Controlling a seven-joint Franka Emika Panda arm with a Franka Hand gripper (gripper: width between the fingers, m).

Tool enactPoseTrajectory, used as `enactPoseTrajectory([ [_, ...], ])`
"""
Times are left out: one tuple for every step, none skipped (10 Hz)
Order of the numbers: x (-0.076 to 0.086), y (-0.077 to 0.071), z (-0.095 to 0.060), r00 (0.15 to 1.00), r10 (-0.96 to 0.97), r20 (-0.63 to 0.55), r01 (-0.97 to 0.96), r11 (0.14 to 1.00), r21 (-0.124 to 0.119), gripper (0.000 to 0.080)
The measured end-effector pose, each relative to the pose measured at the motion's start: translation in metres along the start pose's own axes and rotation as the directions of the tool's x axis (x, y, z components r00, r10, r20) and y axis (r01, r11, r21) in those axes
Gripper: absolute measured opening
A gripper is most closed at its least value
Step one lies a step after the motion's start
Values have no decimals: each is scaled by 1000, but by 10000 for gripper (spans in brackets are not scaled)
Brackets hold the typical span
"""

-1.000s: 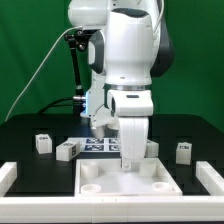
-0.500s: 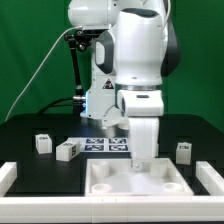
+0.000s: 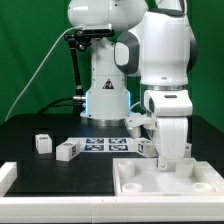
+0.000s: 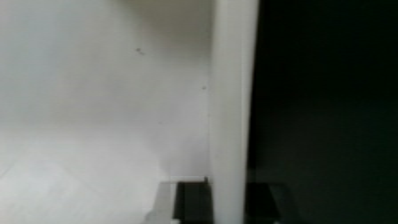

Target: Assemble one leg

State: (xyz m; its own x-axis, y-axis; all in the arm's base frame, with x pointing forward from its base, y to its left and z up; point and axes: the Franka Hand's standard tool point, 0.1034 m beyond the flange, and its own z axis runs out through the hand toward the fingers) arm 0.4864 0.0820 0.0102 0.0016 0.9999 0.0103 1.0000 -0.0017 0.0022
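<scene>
Black tabletop (image 3: 40,165), green backdrop. White Panda arm (image 3: 160,60) stands at the exterior view's right. Tray (image 3: 150,175) lies near right; gripper (image 3: 172,160) is pinched onto its rim. Marker board (image 3: 105,145) mid-table. Leg (image 3: 43,143) upright at the exterior view's left, second leg (image 3: 66,150) beside it, both free.

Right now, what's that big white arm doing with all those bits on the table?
The arm's gripper is down on the far wall of the large white tray, apparently clamped on it. Over the last second it has slid the tray toward the exterior view's right. One small tagged leg and a second one sit loose on the black table near the marker board, neither picked up yet.
</scene>
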Motion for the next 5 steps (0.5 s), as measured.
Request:
enactPoseTrajectory([
  [0,0,0,1000,1,0,-1,1000,0,66],
  [-1,0,0,1000,1,0,-1,1000,0,278],
  [-1,0,0,1000,1,0,-1,1000,1,278],
  [-1,0,0,1000,1,0,-1,1000,1,472],
  [-1,0,0,1000,1,0,-1,1000,1,472],
])
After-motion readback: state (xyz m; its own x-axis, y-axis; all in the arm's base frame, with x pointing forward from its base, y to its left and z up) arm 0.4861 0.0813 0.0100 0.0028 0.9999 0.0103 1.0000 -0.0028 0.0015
